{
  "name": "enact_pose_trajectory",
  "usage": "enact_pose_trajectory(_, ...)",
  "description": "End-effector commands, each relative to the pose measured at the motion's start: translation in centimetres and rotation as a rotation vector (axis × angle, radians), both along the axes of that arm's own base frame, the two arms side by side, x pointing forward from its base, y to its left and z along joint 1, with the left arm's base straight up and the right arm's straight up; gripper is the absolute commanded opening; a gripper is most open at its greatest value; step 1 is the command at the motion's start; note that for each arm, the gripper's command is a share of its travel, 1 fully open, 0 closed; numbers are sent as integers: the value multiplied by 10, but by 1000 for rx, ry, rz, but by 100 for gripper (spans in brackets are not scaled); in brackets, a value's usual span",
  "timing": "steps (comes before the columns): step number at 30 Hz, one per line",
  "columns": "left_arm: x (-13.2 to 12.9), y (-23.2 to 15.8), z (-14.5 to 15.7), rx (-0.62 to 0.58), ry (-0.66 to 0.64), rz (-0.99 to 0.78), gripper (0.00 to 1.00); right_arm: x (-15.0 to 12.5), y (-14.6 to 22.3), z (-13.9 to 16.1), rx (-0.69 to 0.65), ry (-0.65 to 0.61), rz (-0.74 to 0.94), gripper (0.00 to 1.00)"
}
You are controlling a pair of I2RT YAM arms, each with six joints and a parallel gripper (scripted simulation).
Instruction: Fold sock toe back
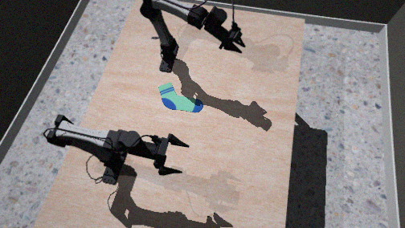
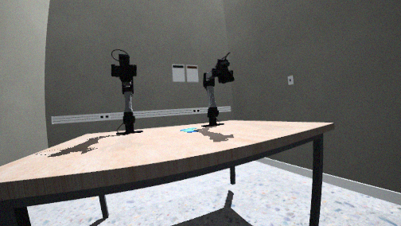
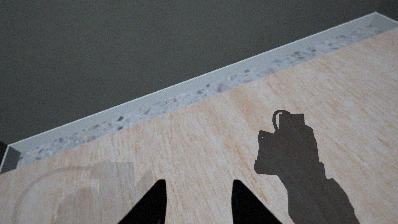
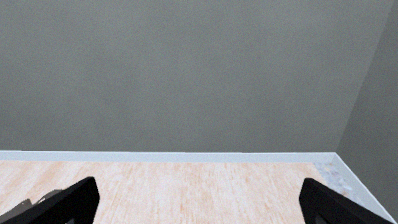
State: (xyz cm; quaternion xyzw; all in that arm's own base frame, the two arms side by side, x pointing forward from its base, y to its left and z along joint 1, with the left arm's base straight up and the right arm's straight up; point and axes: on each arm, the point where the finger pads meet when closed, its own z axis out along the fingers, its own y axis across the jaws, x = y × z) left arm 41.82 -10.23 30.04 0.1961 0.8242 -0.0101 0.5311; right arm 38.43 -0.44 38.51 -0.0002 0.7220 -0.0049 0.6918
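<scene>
Sock flat and unfolded near left base

It lies on the surface, cuff nearest that base, blue toe pointing away from it. The foot's long axis runs heel to toe, angled to the cuff. The top view separates heel and toe; the exterior shows only a thin blue-green patch. Left hand: released, partly parted. Right hand: released, wide.
</scene>
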Motion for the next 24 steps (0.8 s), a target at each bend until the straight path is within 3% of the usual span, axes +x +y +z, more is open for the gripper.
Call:
enact_pose_trajectory(1,-2,-21,0,63,44,-86,33,-3,0,14,-2,-33,1,100)
enact_pose_trajectory(6,-3,-29,-10,108,85,-109,33,-3,0,14,-2,-33,1,100)
enact_pose_trajectory(20,-32,-105,-90,326,362,-422,33,-3,0,14,-2,-33,1,100)
enact_pose_trajectory(23,-33,-103,-87,345,361,-415,33,-3,0,14,-2,-33,1,100)
enact_pose_trajectory(24,-35,-109,-99,367,393,-440,33,-3,0,14,-2,-33,1,100)
